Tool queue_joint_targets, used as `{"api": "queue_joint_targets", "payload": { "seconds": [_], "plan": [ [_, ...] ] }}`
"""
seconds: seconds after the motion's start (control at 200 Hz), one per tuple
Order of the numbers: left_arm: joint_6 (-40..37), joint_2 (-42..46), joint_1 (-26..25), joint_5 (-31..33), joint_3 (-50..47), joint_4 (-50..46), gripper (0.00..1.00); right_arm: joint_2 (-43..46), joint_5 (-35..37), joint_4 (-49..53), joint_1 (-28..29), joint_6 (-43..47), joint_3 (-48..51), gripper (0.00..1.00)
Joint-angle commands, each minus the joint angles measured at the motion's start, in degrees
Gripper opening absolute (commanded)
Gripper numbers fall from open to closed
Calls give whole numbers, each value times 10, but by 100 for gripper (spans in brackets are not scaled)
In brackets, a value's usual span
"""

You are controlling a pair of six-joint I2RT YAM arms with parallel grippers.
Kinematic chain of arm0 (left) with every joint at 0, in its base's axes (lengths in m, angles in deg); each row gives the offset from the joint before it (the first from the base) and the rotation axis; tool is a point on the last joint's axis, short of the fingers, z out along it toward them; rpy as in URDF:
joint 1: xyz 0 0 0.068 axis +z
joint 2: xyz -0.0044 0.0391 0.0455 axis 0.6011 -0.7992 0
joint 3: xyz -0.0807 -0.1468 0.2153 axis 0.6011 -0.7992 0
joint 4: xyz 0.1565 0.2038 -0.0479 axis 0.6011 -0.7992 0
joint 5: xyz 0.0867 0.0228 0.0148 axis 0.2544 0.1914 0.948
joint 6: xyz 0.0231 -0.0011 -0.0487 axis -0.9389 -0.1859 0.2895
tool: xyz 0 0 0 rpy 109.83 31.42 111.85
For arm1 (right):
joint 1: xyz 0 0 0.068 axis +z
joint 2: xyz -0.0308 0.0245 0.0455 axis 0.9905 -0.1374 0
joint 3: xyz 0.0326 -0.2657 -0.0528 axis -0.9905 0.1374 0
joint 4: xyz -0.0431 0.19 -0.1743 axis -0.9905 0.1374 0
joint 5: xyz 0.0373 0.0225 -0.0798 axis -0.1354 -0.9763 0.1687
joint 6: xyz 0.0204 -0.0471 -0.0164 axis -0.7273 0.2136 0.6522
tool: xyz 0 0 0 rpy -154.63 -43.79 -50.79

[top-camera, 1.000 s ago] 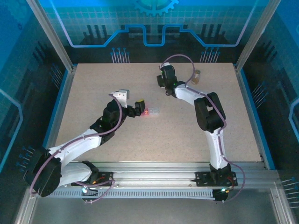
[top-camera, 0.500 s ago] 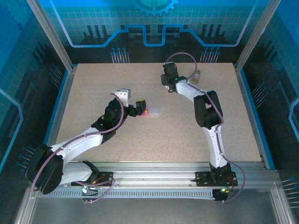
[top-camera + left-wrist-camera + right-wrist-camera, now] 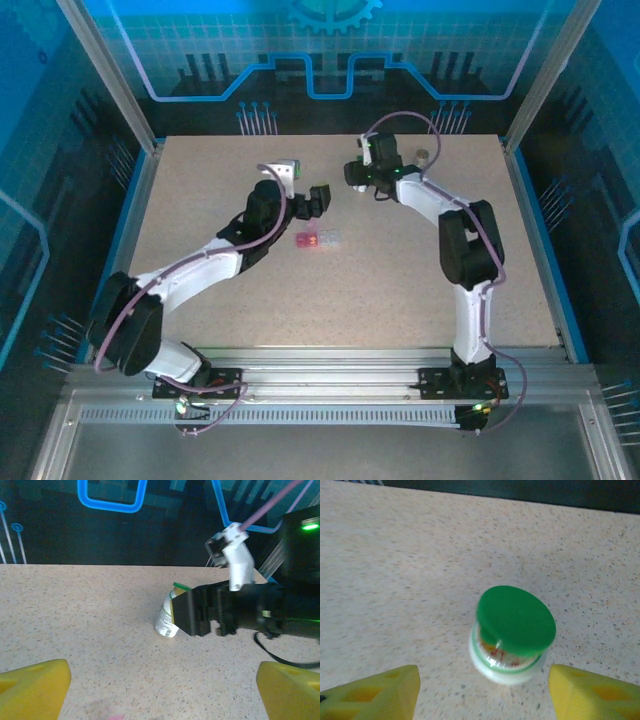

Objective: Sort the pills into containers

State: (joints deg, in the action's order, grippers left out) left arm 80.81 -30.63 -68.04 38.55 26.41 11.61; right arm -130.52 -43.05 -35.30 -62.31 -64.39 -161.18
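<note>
**Right gripper spread around the green-capped bottle, left gripper open nearby**

The right gripper (image 3: 360, 183) reaches over the far middle of the speckled beige tabletop (image 3: 200, 180). In its wrist view, its yellow fingertips (image 3: 370, 695) stand wide apart. The white bottle with a green cap (image 3: 512, 635) stands on the table in line with the gap between them, slightly ahead of the tips. No finger touches it. A printed label in red and green shows just under the cap.

The left gripper (image 3: 318, 200) hangs just to the left of the right one, pointing towards it. Its own yellow fingertips (image 3: 32, 687) are also spread wide, with nothing between them. From the left wrist view the bottle (image 3: 167, 615) leans a little, and the black body of the right gripper (image 3: 195, 612) overlaps its right side. Whether the two touch there cannot be told.

A small pill box showing pink (image 3: 305, 239) lies on the open table nearer the arm bases, just below the left gripper. A pale clear piece (image 3: 329, 238) lies right beside it; what it is cannot be made out. A brownish translucent vial (image 3: 422, 158) stands upright near the far edge, to the right of the right wrist and apart from both grippers.
</note>
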Motion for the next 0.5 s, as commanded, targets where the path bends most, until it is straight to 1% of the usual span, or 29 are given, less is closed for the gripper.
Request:
{"api": "queue_joint_targets", "payload": {
  "seconds": [0.0, 0.115, 0.19, 0.335, 0.425, 0.495],
  "plan": [
    [41, -56, 16, -32, 59, -30, 95, 59, -75, -36, -25, 12, 38, 69],
    [84, -127, 30, -61, 126, -41, 94, 88, -105, -53, -47, 6, 70, 70],
    [108, -178, 36, -82, 173, -43, 92, 89, -123, -66, -63, -8, 75, 70],
    [139, -272, 43, -115, 269, -53, 88, 60, -182, -95, -92, -51, 59, 67],
    [146, -319, 42, -124, 317, -43, 87, 37, -197, -110, -96, -66, 44, 66],
    [147, -356, 42, -131, 366, -59, 87, 18, -201, -112, -98, -75, 27, 66]
  ]
}}
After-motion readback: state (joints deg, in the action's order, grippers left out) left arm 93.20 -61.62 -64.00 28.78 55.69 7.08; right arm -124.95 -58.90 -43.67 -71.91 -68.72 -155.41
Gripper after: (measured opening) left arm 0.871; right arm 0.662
